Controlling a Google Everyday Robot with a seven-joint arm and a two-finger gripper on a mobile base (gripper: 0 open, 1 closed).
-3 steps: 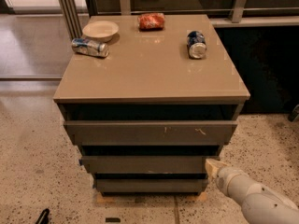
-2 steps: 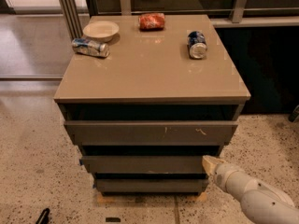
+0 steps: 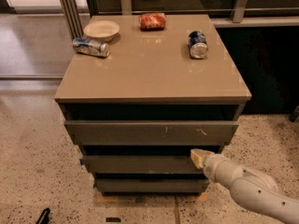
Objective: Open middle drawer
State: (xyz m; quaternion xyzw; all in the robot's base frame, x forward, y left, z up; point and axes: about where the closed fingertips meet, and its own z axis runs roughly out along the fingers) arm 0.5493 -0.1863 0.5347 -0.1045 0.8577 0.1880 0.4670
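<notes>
Eyes on the middle drawer (image 3: 140, 164): a plain grey-brown front, second of three, with a dark gap along its top edge. The gripper (image 3: 198, 158) is at the right end of that front, its pale tip level with the upper edge and reaching into the gap. It looks to be touching the front. Whether it's open or closed, I can't tell from here.

The arm (image 3: 252, 192) comes in low from the bottom right, a chunky off-white tube tilted and sloping down toward the cabinet, with the wrist collar just behind the tip.

Just above the tip is the taller top drawer (image 3: 149, 132), with pale scratches a little right of centre. Below and to the left of it is the narrow bottom drawer (image 3: 149, 185).

Well above the tip, on the cabinet top (image 3: 149, 73), a blue can (image 3: 198, 44) lies on its side almost directly over the gripper. Further back in the middle lies a red can (image 3: 153, 21). Off to the far left stands a pale bowl (image 3: 101, 30), with another can (image 3: 91, 47) lying just in front of it.

Speckled floor (image 3: 32, 162) spreads around the base.
</notes>
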